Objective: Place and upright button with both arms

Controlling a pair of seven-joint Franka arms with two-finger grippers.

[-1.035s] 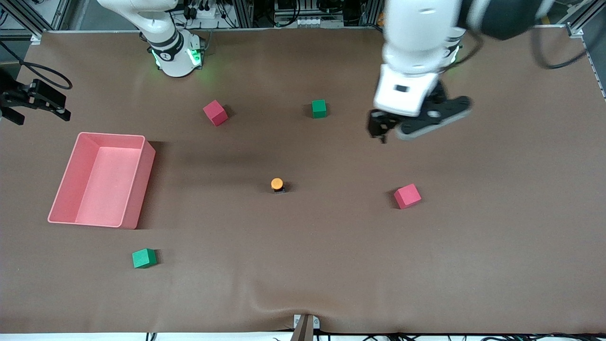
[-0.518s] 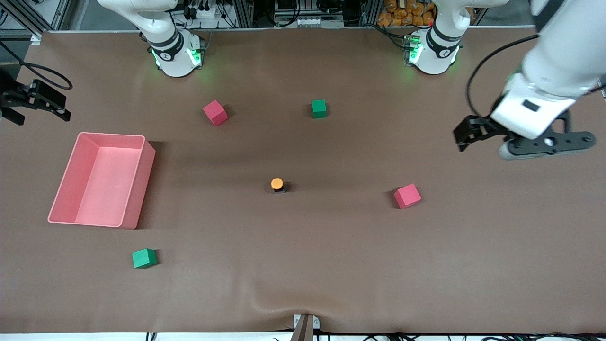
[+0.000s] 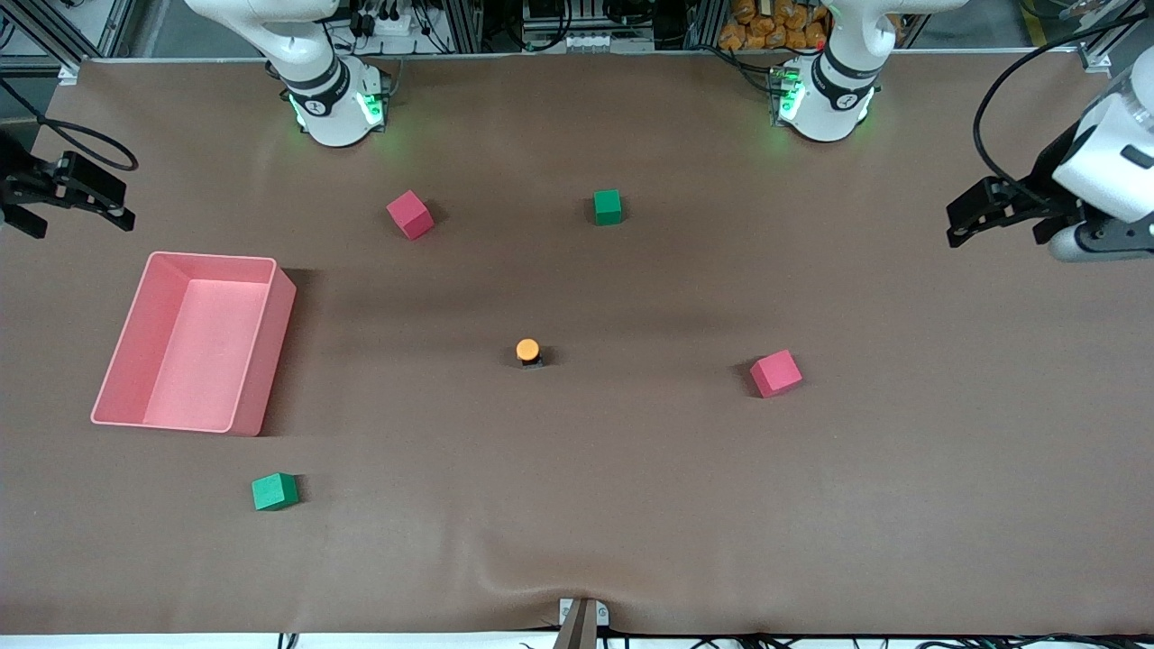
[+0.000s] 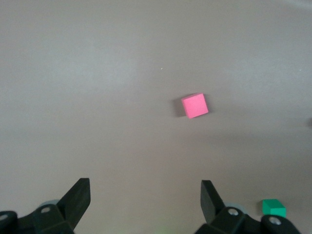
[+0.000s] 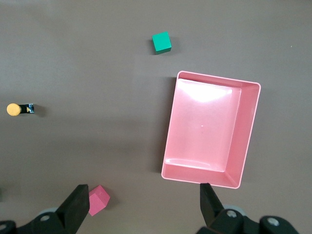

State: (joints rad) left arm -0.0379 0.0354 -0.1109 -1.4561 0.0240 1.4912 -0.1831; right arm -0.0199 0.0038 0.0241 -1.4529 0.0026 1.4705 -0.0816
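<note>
Button [image 3: 527, 350] at the middle of the brown table [image 3: 577, 541] appears to stand upright on its short black body, orange cap on top, with neither gripper near it, so the placing and uprighting look done, or very nearly so. Going across the front view from its left edge: the right gripper [image 3: 77, 194] hangs over the right arm's end of the table, above the stretch just past the pink bin [image 3: 270, 347], its fingers spread wide with nothing between them; its wrist view looks down on the bin, a green cube [image 5: 161, 42], a red cube [image 5: 99, 199] and the button, all well apart from its fingertips [image 5: 78, 200]. The bin sits empty. Around the button, none touching it, lie a green cube [image 3: 274, 491] nearer the camera, a red cube [image 3: 410, 214] and a green cube [image 3: 608, 206] farther from it, and a second red cube [image 3: 776, 373] toward the left arm's end. At the view's right edge the left gripper [image 3: 978, 212] is up over the left arm's end of the table, its fingers likewise wide apart and holding nothing; its wrist view shows only bare table, that red cube and a green one. What is left, by the look of it, is for both arms to settle and wait.
</note>
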